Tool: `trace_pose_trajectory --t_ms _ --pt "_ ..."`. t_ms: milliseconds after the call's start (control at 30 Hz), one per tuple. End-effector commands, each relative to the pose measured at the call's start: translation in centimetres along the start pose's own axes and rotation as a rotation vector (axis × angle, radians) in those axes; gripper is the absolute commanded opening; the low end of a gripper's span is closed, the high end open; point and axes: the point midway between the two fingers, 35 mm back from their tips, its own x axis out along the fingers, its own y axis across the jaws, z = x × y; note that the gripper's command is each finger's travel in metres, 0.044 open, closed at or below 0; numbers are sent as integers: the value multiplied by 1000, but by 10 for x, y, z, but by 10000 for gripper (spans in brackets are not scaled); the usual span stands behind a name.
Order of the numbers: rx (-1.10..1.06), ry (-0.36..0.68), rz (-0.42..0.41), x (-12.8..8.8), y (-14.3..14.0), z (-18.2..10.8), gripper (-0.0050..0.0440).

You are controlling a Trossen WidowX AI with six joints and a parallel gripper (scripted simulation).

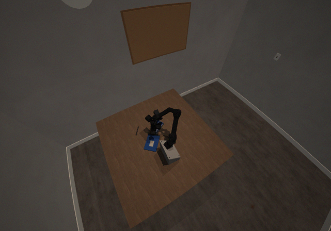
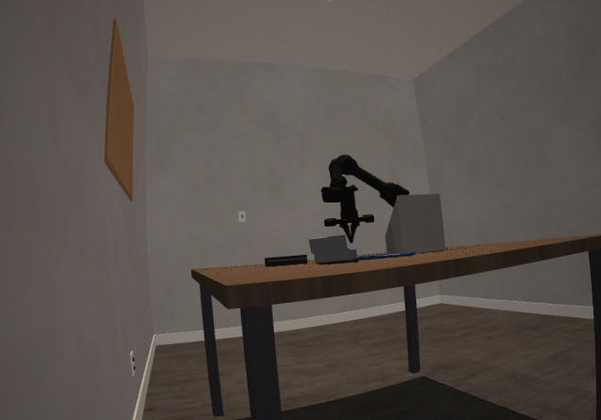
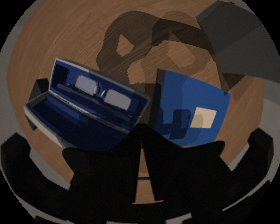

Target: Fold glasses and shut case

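Note:
The open glasses case [image 3: 84, 106] lies on the wooden table, blue inside, with the glasses [image 3: 100, 92] lying in it. Its lid stands up as a grey panel in the exterior view [image 2: 329, 246]. My gripper [image 3: 140, 127] is shut and empty, pointing down just above the case's near right edge; it also shows in the exterior view [image 2: 349, 236] and in the top view [image 1: 153, 130]. Whether the glasses' arms are folded is too small to tell.
A blue book or pad [image 3: 191, 115] with a pale label lies flat right of the case, also in the top view [image 1: 151, 143]. The arm's grey base box [image 1: 169, 154] stands beside it. A small dark object [image 2: 285, 260] lies to the left on the table.

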Motion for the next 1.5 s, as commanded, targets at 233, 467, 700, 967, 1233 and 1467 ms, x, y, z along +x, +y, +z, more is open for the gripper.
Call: trace_pose_trajectory --t_ms 233,467,700,967,1233,1467 --pt "3 1 -3 0 -1 0 0" --pt "3 1 -3 0 -1 0 0" --pt "3 1 -3 0 -1 0 0" --pt "3 1 -3 0 -1 0 0" --pt "3 1 -3 0 -1 0 0" --pt "3 1 -3 -13 34 21 0"
